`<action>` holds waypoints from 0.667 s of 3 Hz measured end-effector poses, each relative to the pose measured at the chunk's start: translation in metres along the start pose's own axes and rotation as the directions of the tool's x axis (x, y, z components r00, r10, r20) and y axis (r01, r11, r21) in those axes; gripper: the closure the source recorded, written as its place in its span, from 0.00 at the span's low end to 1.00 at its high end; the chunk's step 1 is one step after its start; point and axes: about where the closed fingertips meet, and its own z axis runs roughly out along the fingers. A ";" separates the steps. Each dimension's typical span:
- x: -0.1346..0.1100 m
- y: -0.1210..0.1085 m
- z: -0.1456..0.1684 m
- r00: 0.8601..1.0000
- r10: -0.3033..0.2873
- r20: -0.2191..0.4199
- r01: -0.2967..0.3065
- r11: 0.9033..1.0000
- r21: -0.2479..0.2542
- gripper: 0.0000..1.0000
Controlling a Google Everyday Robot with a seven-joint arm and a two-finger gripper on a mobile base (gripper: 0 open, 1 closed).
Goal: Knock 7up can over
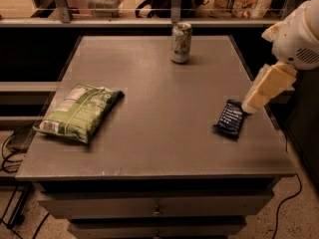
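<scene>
Silver-white aluminium, item one: the 7up can (181, 43), upright, well apart from the gripper, farther up the table and leftward in my view.

Item two: the gripper (253, 100), cream-coloured, hanging at the right edge of the table (149, 148). It is set wide.

Item three: dark blue snack wrapper (230, 119), flat, just beside the gripper's tip in my view, perhaps touching.

Item four: green chip bag (79, 112), flat, far across the table from the gripper.

Step in hand, as I judge it: the approach, with the can untouched. Next I must carry the gripper away from the wrapper, over to the can, and push sideways high on its wall.
</scene>
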 end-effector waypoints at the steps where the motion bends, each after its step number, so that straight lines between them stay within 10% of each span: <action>1: -0.010 -0.028 0.027 0.999 0.036 0.020 -0.037 0.999 0.029 0.00; 2: -0.024 -0.049 0.058 0.997 0.062 0.035 -0.063 0.997 0.038 0.00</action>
